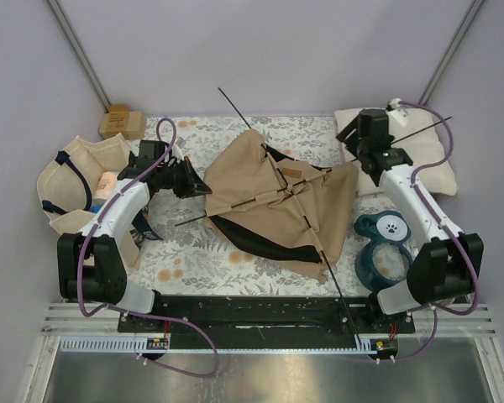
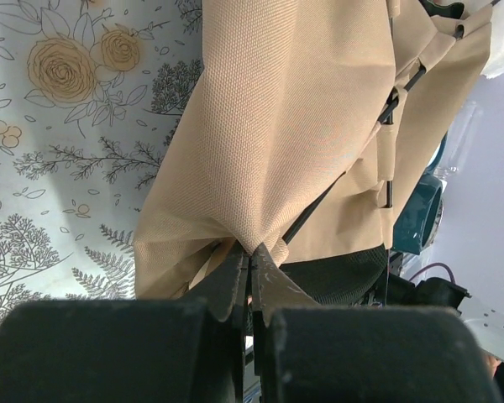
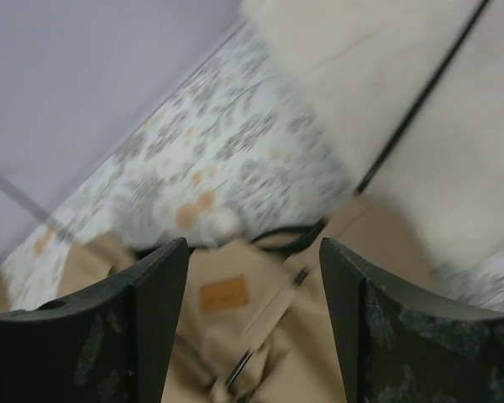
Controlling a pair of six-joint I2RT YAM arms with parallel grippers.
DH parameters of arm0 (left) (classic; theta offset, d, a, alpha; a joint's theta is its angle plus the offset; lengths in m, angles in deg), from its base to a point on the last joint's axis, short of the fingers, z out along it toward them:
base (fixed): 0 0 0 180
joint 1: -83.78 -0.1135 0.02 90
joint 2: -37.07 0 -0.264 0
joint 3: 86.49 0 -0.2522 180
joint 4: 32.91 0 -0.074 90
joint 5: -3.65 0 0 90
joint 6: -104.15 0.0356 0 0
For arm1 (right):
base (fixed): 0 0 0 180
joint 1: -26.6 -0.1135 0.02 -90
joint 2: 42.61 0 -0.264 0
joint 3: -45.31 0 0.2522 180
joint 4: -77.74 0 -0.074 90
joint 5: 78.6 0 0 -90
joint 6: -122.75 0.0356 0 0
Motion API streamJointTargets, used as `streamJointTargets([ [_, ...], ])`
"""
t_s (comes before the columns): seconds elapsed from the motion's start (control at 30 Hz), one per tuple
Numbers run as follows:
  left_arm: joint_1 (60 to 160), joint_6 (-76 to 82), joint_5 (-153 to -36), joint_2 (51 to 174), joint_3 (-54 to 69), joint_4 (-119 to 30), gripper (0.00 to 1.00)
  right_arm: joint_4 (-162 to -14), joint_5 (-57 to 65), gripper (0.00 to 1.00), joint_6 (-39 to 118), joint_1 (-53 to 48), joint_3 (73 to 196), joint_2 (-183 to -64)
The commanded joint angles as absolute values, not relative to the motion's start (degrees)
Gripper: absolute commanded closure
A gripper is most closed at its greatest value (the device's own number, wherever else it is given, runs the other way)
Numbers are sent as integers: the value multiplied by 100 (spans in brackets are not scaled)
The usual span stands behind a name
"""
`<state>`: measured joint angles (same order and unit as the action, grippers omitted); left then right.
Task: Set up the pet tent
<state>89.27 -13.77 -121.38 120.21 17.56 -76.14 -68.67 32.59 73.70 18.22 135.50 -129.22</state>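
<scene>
The pet tent (image 1: 273,206) lies collapsed in the middle of the floral table, tan canvas with black trim and thin dark poles crossing over it. Its brown label patch (image 1: 292,173) faces up, also in the right wrist view (image 3: 223,295). My left gripper (image 1: 203,188) is shut on the tent's left corner, the canvas (image 2: 277,134) pinched between the fingertips (image 2: 250,256). My right gripper (image 1: 359,158) is open and empty, hovering above the tent's right side near a pole (image 3: 424,96). A white pompom (image 3: 223,223) shows blurred by the tent edge.
A beige tote bag (image 1: 71,180) with dark straps lies at the left behind my left arm. A cream pillow (image 1: 424,168) lies at the back right under my right arm. A teal ring-shaped piece (image 1: 385,245) sits at the right front. A small box (image 1: 122,123) stands back left.
</scene>
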Motion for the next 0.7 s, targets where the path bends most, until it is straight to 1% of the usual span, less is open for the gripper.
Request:
streamJointTargets([
  [0.0, 8905, -1476, -12204, 11925, 1788, -7128, 100, -6828, 2285, 30, 8221, 746, 13168, -12426],
  [0.13, 8905, -1573, -12186, 11934, 1788, -7075, 100, -7311, 1440, 45, 9187, 60, 12685, -12461],
  [0.23, 8914, -1634, -12186, 11934, 1744, -7049, 100, -7471, 1001, 52, 9733, -423, 12657, -12680],
  [0.4, 8923, -1661, -12169, 11855, 1796, -7049, 100, -7742, 385, 57, 10551, -943, 12710, -13287],
  [0.53, 8940, -1687, -12125, 11767, 1867, -7031, 100, -7743, 314, 62, 10850, -1137, 12877, -13647],
  [0.67, 8940, -1731, -12098, 11723, 1867, -7022, 100, -7857, 138, 64, 11158, -1295, 12982, -13972],
])
